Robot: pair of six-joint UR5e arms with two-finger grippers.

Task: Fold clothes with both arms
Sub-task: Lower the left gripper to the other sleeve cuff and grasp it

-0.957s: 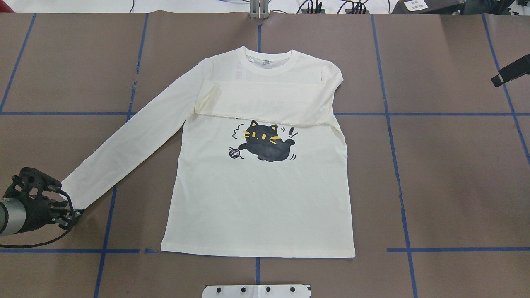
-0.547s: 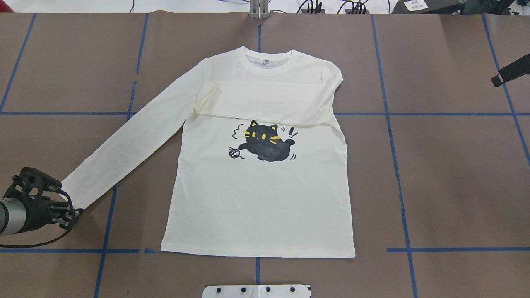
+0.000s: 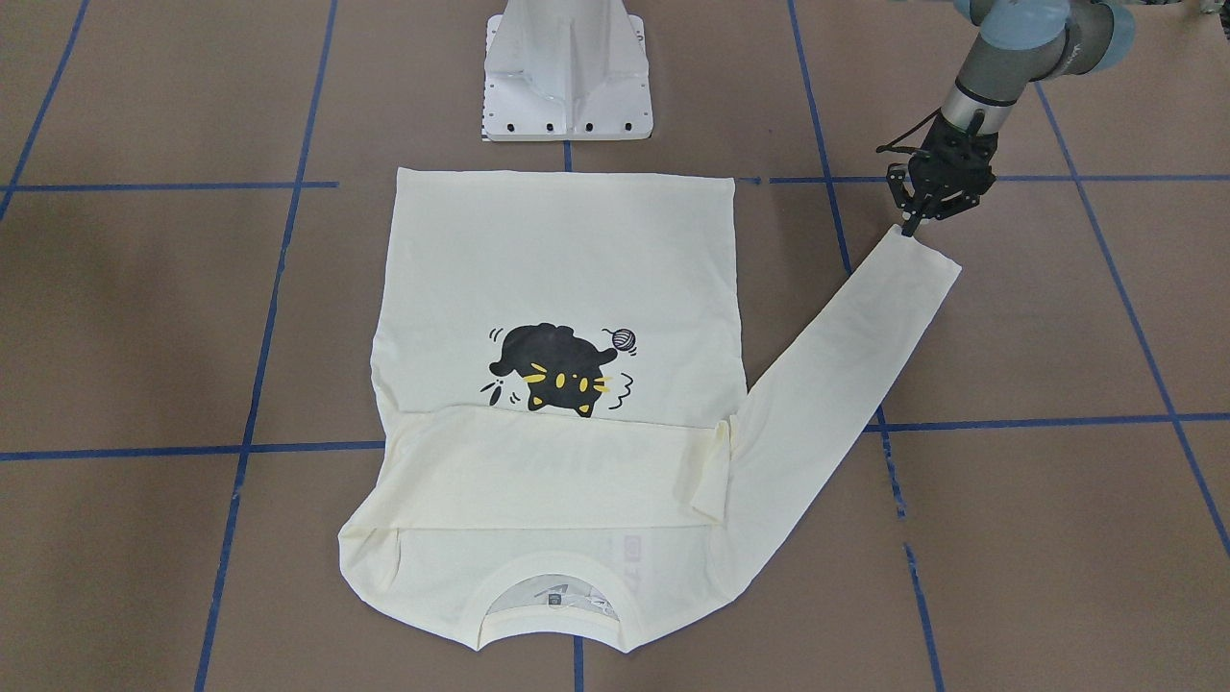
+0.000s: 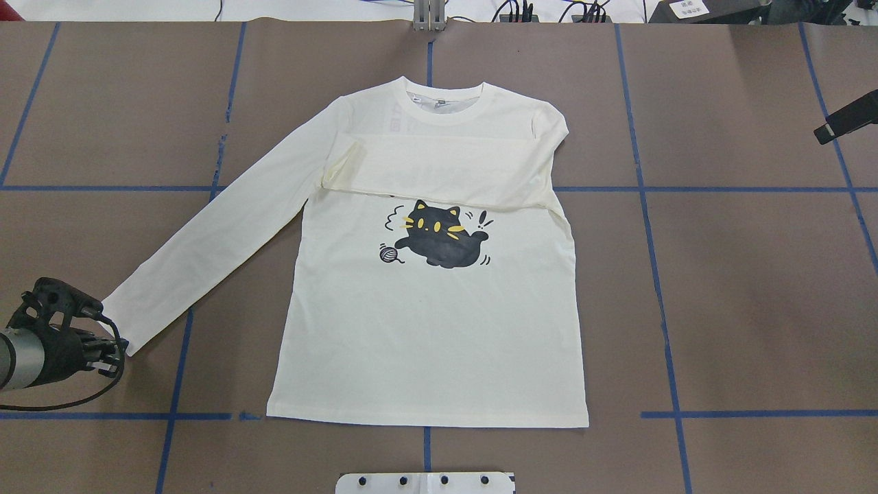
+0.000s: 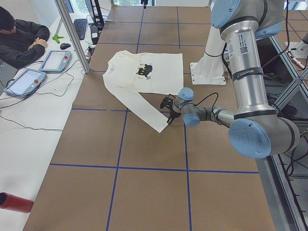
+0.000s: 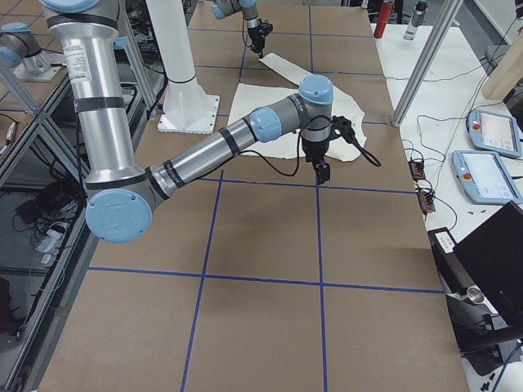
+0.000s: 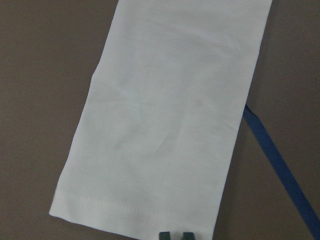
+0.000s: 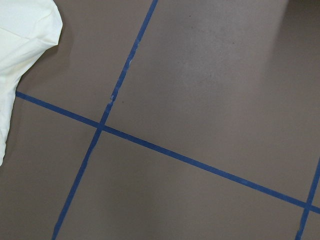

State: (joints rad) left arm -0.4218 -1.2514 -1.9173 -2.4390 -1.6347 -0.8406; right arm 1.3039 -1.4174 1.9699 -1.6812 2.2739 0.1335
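— Where do we find the shirt [image 4: 425, 329]?
— Flat at mid-table [image 4: 741, 288], cat print up, its folded sleeve [image 4: 439, 168] across the chest. Smooth cream cloth on matt brown, with blue tape lines [image 4: 660, 274] around it.
— And the tools?
— The left gripper [image 4: 118, 358] is narrow, with its tips at the cuff of the outstretched sleeve [image 4: 206, 240]; pinch unconfirmed. The right gripper [image 6: 321, 170] hangs near the shoulder; it is wide open

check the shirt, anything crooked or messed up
Mostly tidy. The folded sleeve lies slightly slanted across the chest of the shirt, its cuff end buckled by the opposite armpit and its edge clipping the ears of the cat print. The other sleeve lies flat, unfolded.
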